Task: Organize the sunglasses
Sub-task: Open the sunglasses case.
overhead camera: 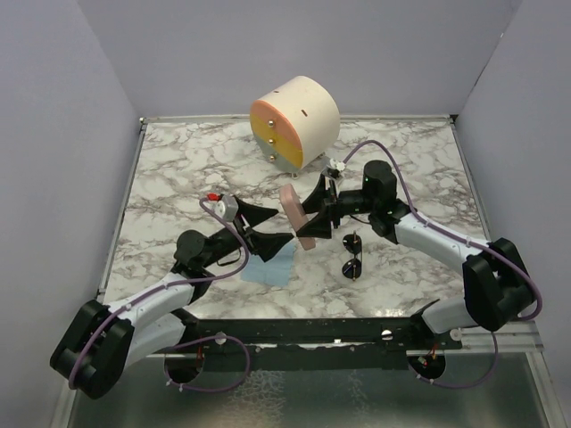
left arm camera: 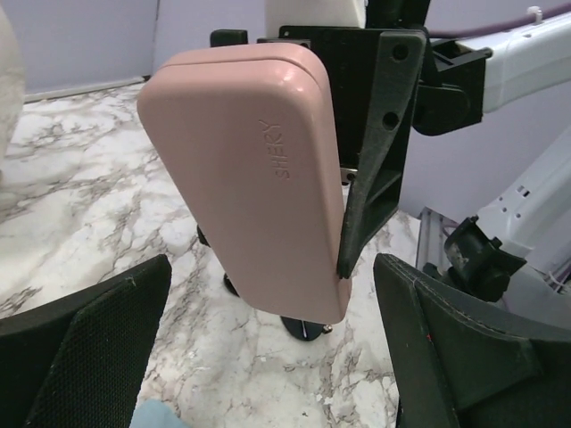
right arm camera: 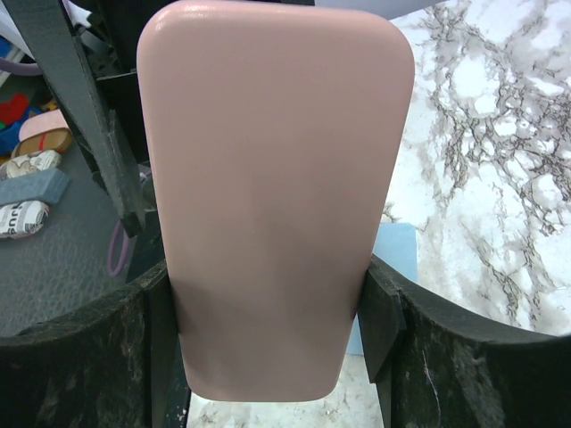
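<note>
The sunglasses [overhead camera: 352, 256] lie on the marble table to the right of centre, in front of my right arm. In the left wrist view only a dark lens of the sunglasses [left arm camera: 308, 328] shows under the pink case [left arm camera: 259, 178]. My right gripper [overhead camera: 314, 214] is shut on the pink case [overhead camera: 294, 209], holding it on end, its long sides between the pads [right arm camera: 379, 316]. My left gripper [overhead camera: 281, 227] is open just left of the case, and its fingers [left arm camera: 89, 348] stand wide apart with nothing between them.
A light blue cloth [overhead camera: 268, 269] lies flat under my left gripper; its edge also shows as the blue cloth [right arm camera: 393, 259] behind the case. A cream and orange round box [overhead camera: 294, 120] stands at the back centre. Grey walls enclose the table.
</note>
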